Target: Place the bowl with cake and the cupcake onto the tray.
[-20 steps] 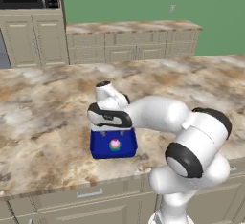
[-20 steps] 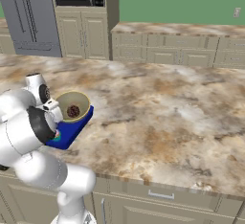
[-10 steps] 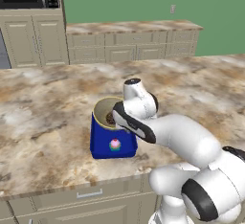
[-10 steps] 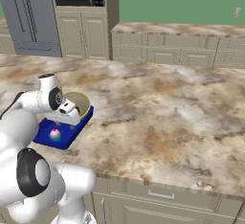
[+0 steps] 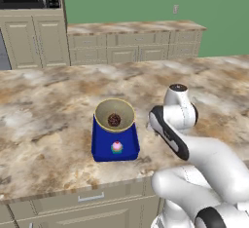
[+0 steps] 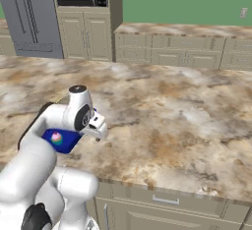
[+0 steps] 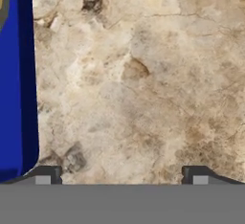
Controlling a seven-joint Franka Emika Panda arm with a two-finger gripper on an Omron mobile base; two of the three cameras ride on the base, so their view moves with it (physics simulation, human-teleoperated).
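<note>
We see our gripper point(image 7: 121, 174) with jaws spread wide over bare counter point(image 7: 143, 84); left of them the tray point(image 5: 115, 144) holds bowl point(image 5: 114, 115) and cupcake point(image 5: 116, 147).

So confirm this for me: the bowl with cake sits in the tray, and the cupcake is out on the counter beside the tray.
Not quite. The cupcake is not on the counter; it sits inside the tray, just in front of the bowl with cake, as the left base view shows. The bowl does sit in the tray, at its far end.
</note>
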